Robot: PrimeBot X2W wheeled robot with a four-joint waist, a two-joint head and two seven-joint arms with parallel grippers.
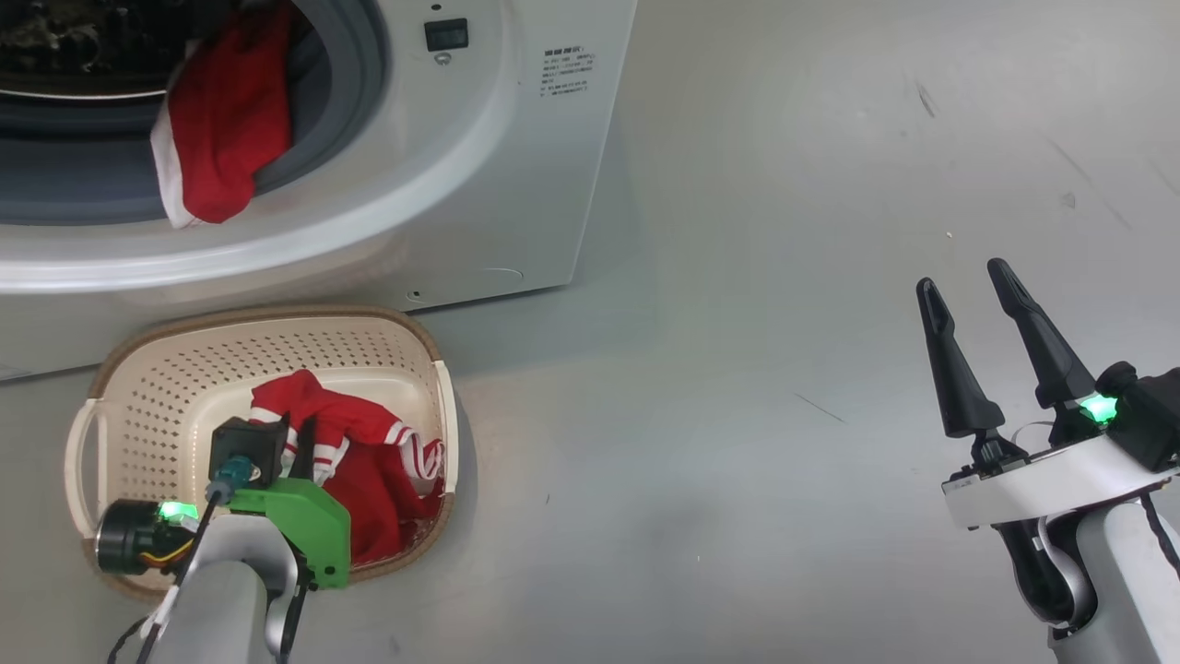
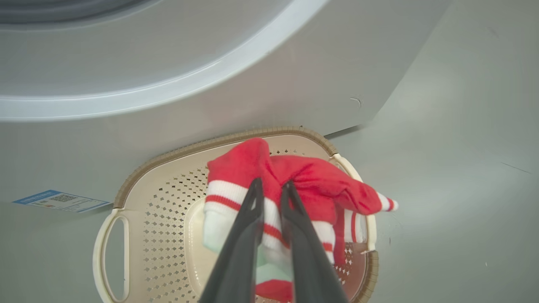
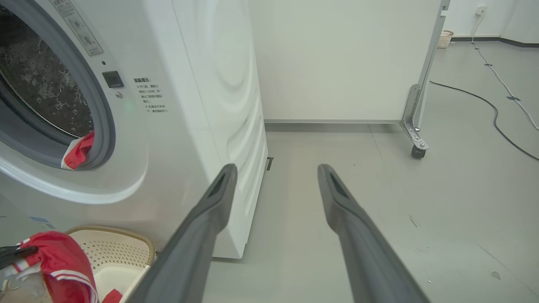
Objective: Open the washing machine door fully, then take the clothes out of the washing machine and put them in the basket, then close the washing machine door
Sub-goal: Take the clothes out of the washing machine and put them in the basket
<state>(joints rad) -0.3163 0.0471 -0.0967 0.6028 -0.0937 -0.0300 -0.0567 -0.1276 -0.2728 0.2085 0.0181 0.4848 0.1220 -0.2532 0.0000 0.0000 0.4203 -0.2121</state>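
The white washing machine (image 1: 516, 184) stands with its opening uncovered; its door is out of view. One red garment with white trim (image 1: 221, 129) hangs over the grey gasket at the drum's mouth. Just in front on the floor sits the cream basket (image 1: 277, 318). My left gripper (image 2: 271, 185) is over the basket, shut on a red garment with white stripes (image 2: 311, 176), which drapes down into the basket (image 2: 139, 219). The same held garment (image 3: 63, 261) shows in the right wrist view. My right gripper (image 1: 963, 278) is open and empty, far to the right above the floor.
Grey floor (image 1: 784, 277) stretches to the right of the washer. A white partition on casters (image 3: 417, 147) stands behind, with a cable (image 3: 497, 113) trailing across the floor. A blue label (image 2: 59, 201) is on the washer's lower front.
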